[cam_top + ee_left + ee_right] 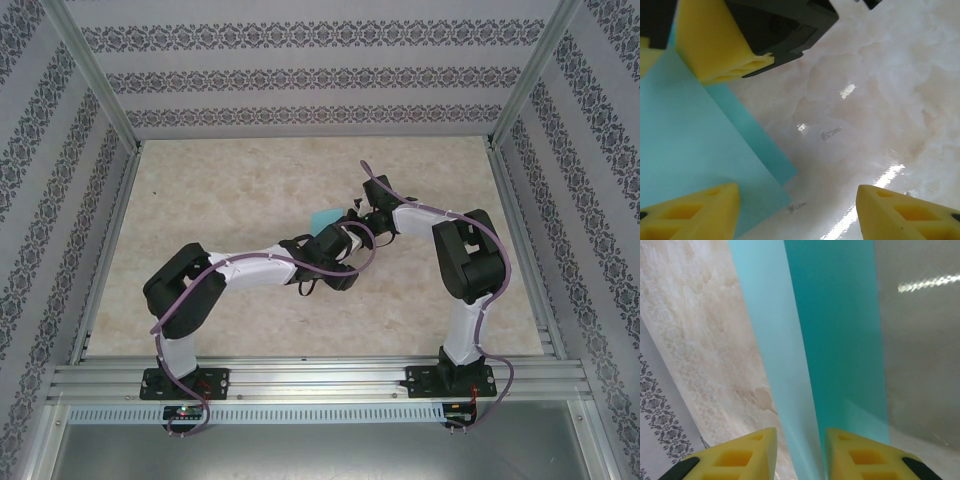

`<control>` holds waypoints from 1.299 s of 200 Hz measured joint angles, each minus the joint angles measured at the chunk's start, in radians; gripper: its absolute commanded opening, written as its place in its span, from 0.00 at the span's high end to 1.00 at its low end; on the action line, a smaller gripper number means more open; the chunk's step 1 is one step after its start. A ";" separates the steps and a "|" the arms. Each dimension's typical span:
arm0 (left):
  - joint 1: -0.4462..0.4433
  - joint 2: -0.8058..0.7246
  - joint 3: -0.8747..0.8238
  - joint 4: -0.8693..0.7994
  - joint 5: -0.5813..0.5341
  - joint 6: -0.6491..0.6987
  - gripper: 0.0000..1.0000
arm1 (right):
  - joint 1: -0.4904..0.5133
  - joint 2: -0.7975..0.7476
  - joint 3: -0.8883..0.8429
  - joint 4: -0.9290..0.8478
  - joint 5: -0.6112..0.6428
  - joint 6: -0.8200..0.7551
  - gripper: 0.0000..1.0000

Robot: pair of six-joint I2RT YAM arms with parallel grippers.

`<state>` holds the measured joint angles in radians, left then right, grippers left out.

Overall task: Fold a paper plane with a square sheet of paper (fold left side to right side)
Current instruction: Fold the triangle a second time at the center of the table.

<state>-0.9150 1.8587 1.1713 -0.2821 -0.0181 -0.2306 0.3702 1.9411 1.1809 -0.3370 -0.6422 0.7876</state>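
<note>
paper (840,340): lengthwise away from right jaws, not pinched | left jaws: released

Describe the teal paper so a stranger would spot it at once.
Start at the pale marbled table and look near its middle. There the right end effector is over the square sheet of paper, doubled over on itself. It is thin, plain and light teal-blue, unlike the yellow fingers near it.

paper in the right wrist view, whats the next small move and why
Probably the right gripper opens wider by the flap of the square sheet of paper: the flap looks raised, and the left gripper is open, holding nothing.
</note>
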 measured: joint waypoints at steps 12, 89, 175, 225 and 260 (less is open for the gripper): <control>-0.003 0.001 0.003 -0.010 -0.031 0.002 0.44 | 0.000 0.000 0.000 0.000 0.000 0.000 0.68; -0.004 0.001 0.005 -0.043 -0.091 0.023 0.84 | 0.001 0.001 0.005 -0.015 0.001 -0.001 0.69; -0.002 0.001 0.007 -0.053 -0.042 0.028 1.00 | -0.004 -0.003 0.015 -0.043 0.013 -0.024 0.61; 0.024 -0.002 0.006 -0.053 0.030 0.019 1.00 | -0.079 -0.164 -0.084 -0.040 0.024 -0.044 0.52; 0.053 -0.024 -0.002 -0.052 0.071 0.010 1.00 | -0.142 -0.281 -0.184 -0.022 0.031 -0.077 0.66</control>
<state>-0.8619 1.8343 1.1694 -0.3344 0.0525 -0.2203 0.2287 1.6600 0.9970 -0.3588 -0.6117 0.7105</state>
